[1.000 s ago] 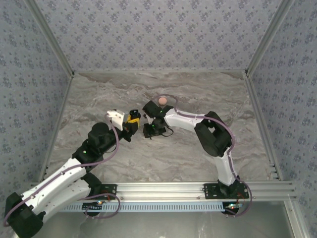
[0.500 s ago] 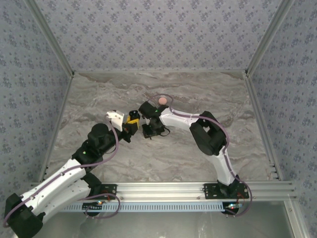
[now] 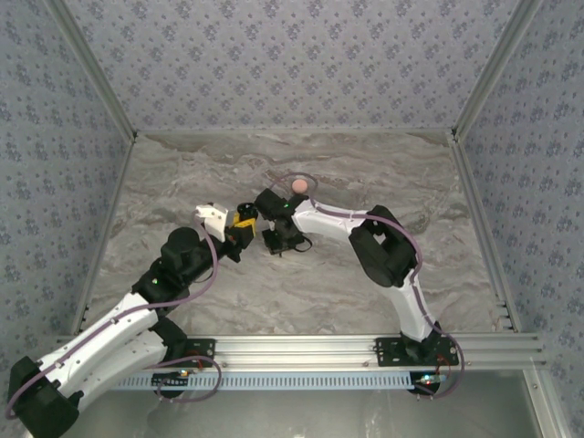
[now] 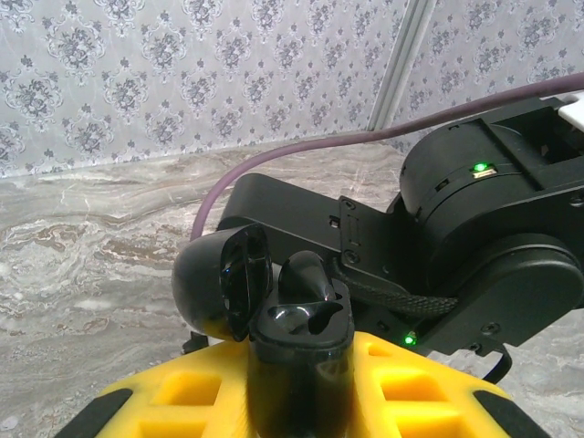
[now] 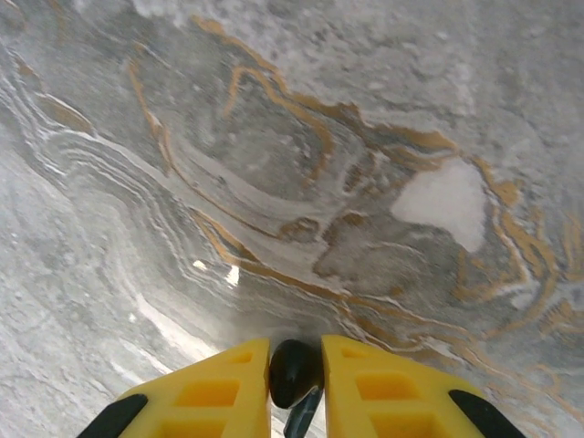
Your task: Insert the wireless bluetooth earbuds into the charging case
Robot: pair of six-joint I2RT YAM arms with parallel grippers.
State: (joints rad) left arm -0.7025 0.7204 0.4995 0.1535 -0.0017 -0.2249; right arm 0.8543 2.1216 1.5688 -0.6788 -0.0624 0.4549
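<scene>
Left fingers (image 4: 173,401) clamping open case (image 4: 297,365), lid (image 4: 219,283) tipping back. Right fingers (image 5: 219,388) pinching black earbud (image 5: 292,370) over counter (image 5: 411,137), hanging just right of case; sockets facing up.

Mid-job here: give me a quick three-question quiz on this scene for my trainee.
1. True or false: the lid of the charging case is shut.
2. What sits between the fingers of the right gripper? A) a black earbud B) a pink earbud C) nothing
3. Fill in: the left gripper is clamped on the ____.

Key: 1 false, the lid is flipped open; 2 A; 3 charging case.
</scene>
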